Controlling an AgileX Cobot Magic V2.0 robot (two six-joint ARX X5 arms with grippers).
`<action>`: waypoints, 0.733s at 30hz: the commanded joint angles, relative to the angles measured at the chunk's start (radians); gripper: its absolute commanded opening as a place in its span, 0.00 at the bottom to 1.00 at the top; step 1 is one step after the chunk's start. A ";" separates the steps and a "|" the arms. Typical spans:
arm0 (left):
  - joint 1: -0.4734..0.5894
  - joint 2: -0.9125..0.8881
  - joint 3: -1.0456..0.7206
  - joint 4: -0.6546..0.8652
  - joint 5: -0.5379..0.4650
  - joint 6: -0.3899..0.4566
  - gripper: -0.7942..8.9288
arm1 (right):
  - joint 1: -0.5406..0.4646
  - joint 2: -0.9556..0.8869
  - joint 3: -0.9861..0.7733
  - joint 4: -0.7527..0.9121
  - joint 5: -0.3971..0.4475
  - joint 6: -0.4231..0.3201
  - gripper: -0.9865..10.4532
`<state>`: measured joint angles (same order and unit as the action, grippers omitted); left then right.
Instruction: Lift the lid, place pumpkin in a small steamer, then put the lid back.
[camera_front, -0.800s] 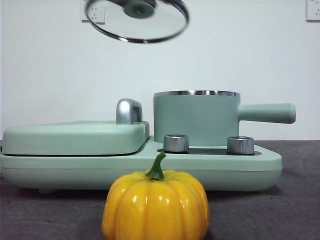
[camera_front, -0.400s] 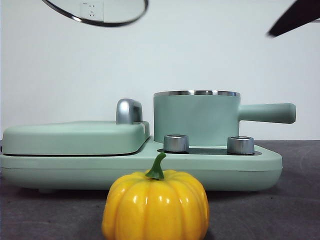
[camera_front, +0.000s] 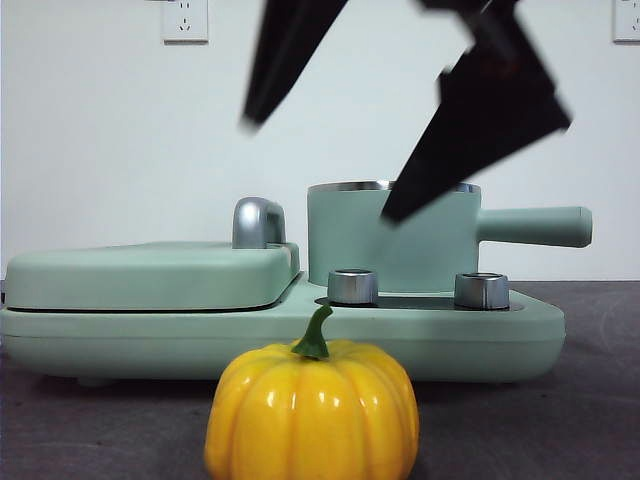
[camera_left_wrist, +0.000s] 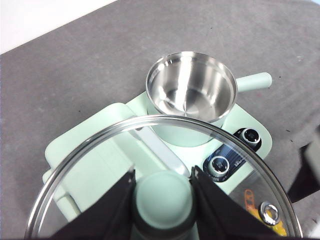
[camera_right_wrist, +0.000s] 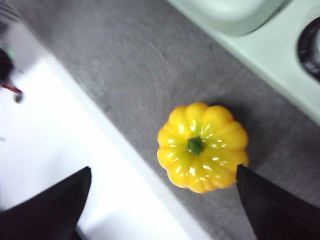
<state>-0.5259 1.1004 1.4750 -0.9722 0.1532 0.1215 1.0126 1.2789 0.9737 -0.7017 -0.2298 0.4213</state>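
The lid (camera_left_wrist: 165, 175) is clamped by its knob in the left gripper (camera_left_wrist: 162, 187), high above the uncovered small steamer (camera_left_wrist: 191, 90). The right gripper (camera_right_wrist: 160, 200) is spread wide, with the pumpkin (camera_right_wrist: 202, 147) below, between its jaws.

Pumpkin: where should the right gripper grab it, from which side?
Probably from above, jaws straddling the round ribbed body of the pumpkin. It sits upright with its thin curved stem on top. The open right gripper hangs above it; the left gripper holds the lid.
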 joint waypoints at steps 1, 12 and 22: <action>0.003 -0.035 -0.020 0.015 -0.001 0.001 0.14 | 0.034 0.074 0.016 0.013 0.033 0.018 0.51; 0.004 -0.161 -0.166 0.018 -0.001 -0.020 0.14 | 0.063 0.230 0.016 0.063 0.127 0.005 0.51; 0.004 -0.226 -0.248 0.019 -0.001 -0.034 0.14 | 0.065 0.305 0.016 0.101 0.131 0.004 0.51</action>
<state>-0.5194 0.8787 1.2121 -0.9791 0.1524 0.0929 1.0615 1.5631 0.9737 -0.6090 -0.1040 0.4267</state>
